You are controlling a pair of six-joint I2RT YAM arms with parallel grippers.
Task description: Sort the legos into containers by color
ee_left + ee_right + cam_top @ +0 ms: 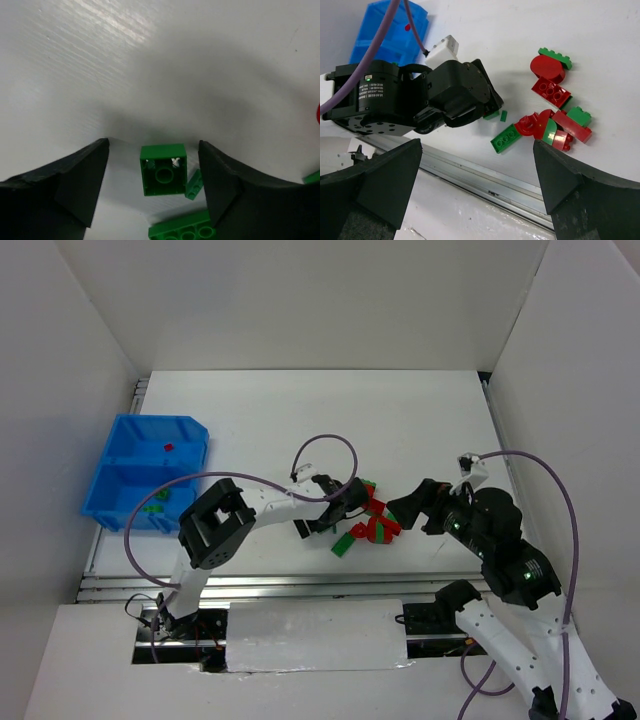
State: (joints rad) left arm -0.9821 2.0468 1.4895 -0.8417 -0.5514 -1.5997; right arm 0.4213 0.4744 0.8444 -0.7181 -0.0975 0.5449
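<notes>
A green square lego [163, 169] lies studs-down on the white table between the fingers of my left gripper [152, 146], which is open with a gap on each side of the brick. Beside it lie a tiny green piece [194, 184] and a green plate [185, 230]. From above, my left gripper [322, 518] sits low at the left edge of the red and green lego pile [378, 522]. My right gripper [400, 512] hovers open over the pile's right side with nothing in it. The blue bin [110, 480] holds a red brick [168, 447] in the far compartment and green bricks [155, 506] in the near one.
An aluminium rail [300, 585] runs along the table's front edge and shows below my right gripper [476, 150]. White walls enclose the table on the left, back and right. Purple cables loop over both arms. The pile [555, 115] lies just right of the left arm's wrist [455, 92].
</notes>
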